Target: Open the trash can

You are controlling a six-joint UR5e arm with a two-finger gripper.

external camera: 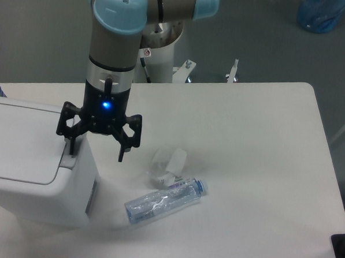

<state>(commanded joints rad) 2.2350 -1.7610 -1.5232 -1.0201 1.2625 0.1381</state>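
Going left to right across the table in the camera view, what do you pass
trash can → gripper with jaws spread, over the can's right edge → clear plastic bottle lying on its side, crumpled wrapper just behind it → bare table.

It looked like a robotics lab. A UR5e arm (117, 33) stood on a white pedestal (159, 59) clamped beside a plain white table (263, 168), over grey flooring (50, 36).

trash can (25, 173) cropped left, arm top cropped
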